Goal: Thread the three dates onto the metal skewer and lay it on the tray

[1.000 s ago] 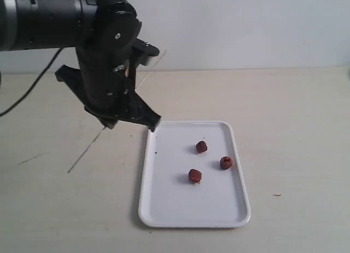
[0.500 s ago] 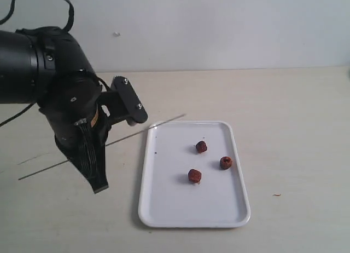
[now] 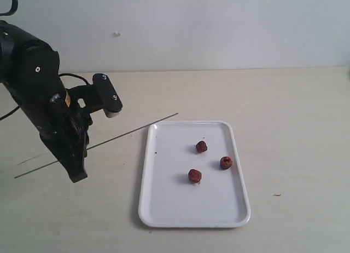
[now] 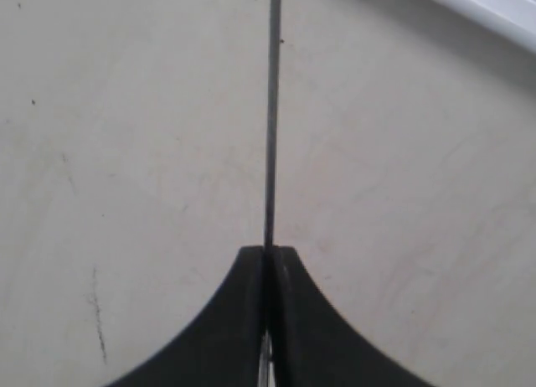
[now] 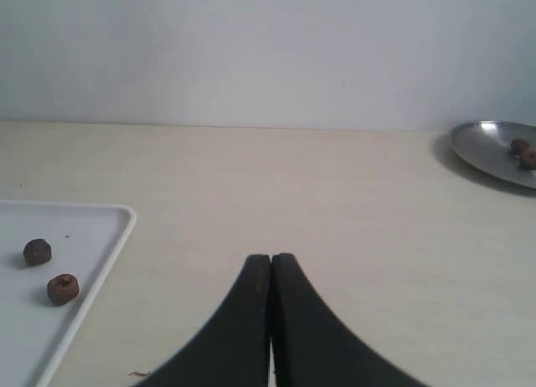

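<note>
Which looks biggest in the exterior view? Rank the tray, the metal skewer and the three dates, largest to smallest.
1. tray: largest by area.
2. metal skewer: looks longer than the tray, but very thin.
3. three dates: smallest; they look alike, so no order among them.

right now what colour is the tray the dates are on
The tray is plain glossy white; the exterior view shows it best.

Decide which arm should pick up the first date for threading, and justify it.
Probably right. The left claw is shut on the skewer, so it is occupied. The right claw is shut but empty, and has to its left the tray where the dates lie loose.
</note>
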Tool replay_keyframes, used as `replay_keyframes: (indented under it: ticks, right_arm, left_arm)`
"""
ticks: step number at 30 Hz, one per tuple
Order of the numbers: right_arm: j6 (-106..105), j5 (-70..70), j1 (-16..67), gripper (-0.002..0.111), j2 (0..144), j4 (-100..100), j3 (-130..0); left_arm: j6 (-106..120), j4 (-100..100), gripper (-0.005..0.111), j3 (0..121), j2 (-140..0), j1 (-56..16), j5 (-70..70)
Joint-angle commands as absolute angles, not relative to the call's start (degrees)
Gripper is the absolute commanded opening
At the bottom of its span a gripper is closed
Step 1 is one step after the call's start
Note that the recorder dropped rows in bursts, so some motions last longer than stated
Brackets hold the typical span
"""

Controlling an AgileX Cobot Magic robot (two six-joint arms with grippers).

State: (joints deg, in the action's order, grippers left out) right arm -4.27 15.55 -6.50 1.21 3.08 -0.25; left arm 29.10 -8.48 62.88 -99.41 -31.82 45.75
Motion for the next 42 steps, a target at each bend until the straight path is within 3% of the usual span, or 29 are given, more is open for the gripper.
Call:
replay_keyframes:
  ticks: [1, 10, 16, 20, 22, 27, 34, 39, 42]
  right_arm:
    - [-4.99, 11.1, -6.65, 0.0, 0.84, 1.08, 0.0]
    - [3.01, -1.25, -6.65, 0.0, 0.84, 11.2, 0.0]
    - [4.04, -17.35, -6.65, 0.0, 0.84, 13.66, 0.0]
    - [23.52, -25.97, -6.65, 0.0, 0.84, 11.19, 0.0]
    - [22.53, -27.21, -6.65, 0.0, 2.08, 9.03, -1.94]
    - [19.39, -23.66, -6.65, 0.0, 13.61, 4.02, -15.91]
    - [10.87, 4.19, -6.65, 0.0, 54.09, -38.9, -41.23]
    - [-10.68, 11.41, -5.26, 0.0, 68.69, -40.37, -48.08]
    - [-24.38, 18.32, 0.94, 0.0, 76.06, -38.6, -53.1]
  left_arm:
    - [29.65, -6.77, 0.0, 62.65, -98.66, -31.55, 48.49]
    - [29.91, -5.76, 0.0, 62.65, -98.66, -31.4, 45.17]
    - [29.6, -4.93, 0.0, 60.93, -98.66, -31.27, 45.17]
    - [29.96, -5.27, 0.0, 58.3, -98.66, -29.73, 43.57]
    - [29.96, -5.27, 0.0, 58.2, -98.66, -29.04, 43.45]
    - [29.96, -5.16, 0.0, 58.2, -98.66, -28.48, 42.89]
    - [29.83, -2.8, 0.0, 58.2, -98.66, -28.48, 40.26]
    - [30.16, -2.22, 0.0, 58.2, -98.66, -28.48, 40.16]
    - [30.27, -2.04, 0.0, 58.2, -98.66, -28.48, 41.19]
